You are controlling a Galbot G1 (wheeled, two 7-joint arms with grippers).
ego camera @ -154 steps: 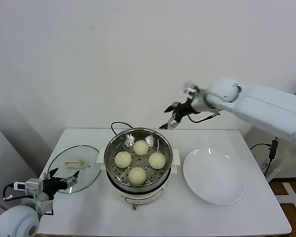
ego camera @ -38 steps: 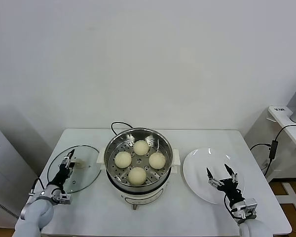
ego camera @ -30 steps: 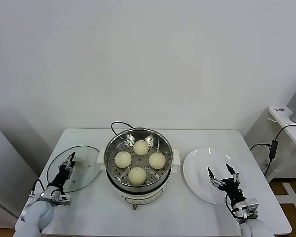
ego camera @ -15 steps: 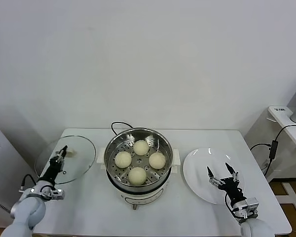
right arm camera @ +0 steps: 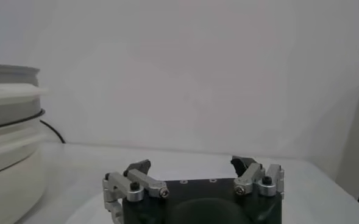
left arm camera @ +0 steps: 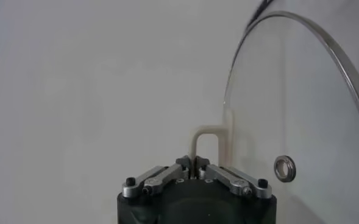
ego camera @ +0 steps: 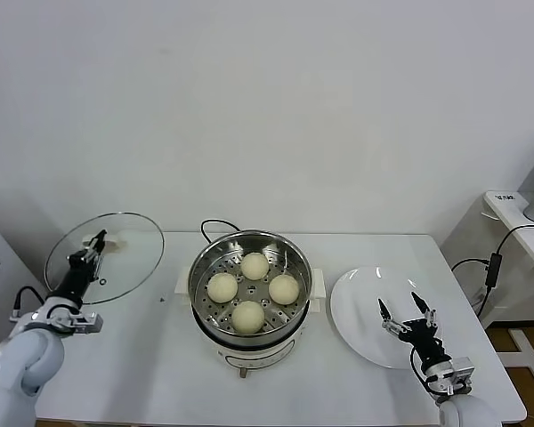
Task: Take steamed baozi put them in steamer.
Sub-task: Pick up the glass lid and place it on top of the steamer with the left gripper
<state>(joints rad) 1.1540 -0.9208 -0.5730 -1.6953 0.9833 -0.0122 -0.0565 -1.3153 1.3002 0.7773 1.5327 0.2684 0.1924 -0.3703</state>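
- Head view: baozi (ego camera: 247, 316), all four, sat in the steamer (ego camera: 249, 294); my left gripper (ego camera: 91, 253) held the glass lid (ego camera: 104, 258) aloft, which could swing and strike the rim.
- Left wrist view: fingers (left arm camera: 167, 173) pinched the thin lid handle (left arm camera: 208, 141); slipping seemed likely.
- Right wrist view: my right gripper (right arm camera: 191, 169) idled, fingers apart, over the plate (ego camera: 387, 316).

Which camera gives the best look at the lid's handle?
The left wrist view: the handle stands close, pinched in the shut left gripper. The head view shows it small; the right wrist view misses it.
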